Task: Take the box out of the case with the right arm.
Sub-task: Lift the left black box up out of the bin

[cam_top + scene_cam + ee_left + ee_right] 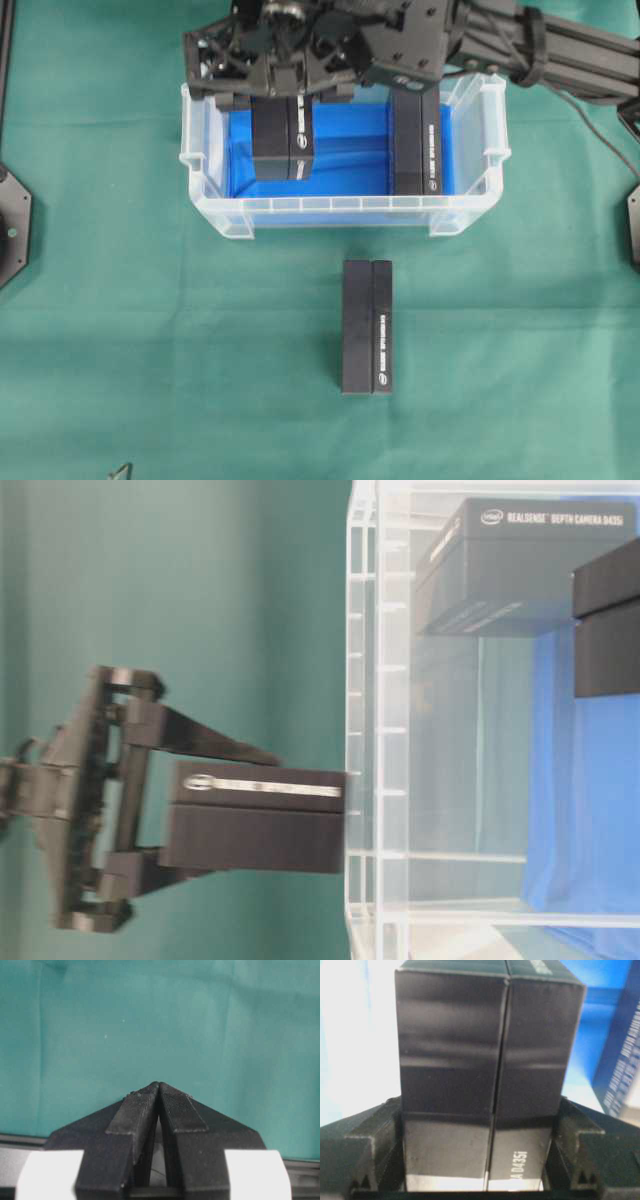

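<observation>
The right gripper (285, 95) sits at the top centre of the overhead view, its two fingers clamped on the sides of a black box (282, 140) that hangs below it over the left half of the case (340, 210). In the right wrist view the same box (490, 1045) fills the middle of the frame, pinched between the dark finger pads (372, 1145) at lower left and lower right. In the table-level view, which is turned on its side, the gripper (150, 800) appears at the left with the box (255, 820) held between its fingers, the far end of the box meeting the clear rim of the case (362, 730); whether the box touches that rim I cannot tell. The right arm (540, 45) runs off toward the upper right of the overhead view. A second black box (415, 145) stands inside the case against its right side, on the blue bottom (350, 150). A third black box (367, 327) lies on the green cloth (150, 330) below the case, near the centre of the frame and well apart from it. The left gripper (159, 1095) shows only in its own wrist view, at lower centre, its fingertips pressed together with nothing between them, over bare green cloth.
</observation>
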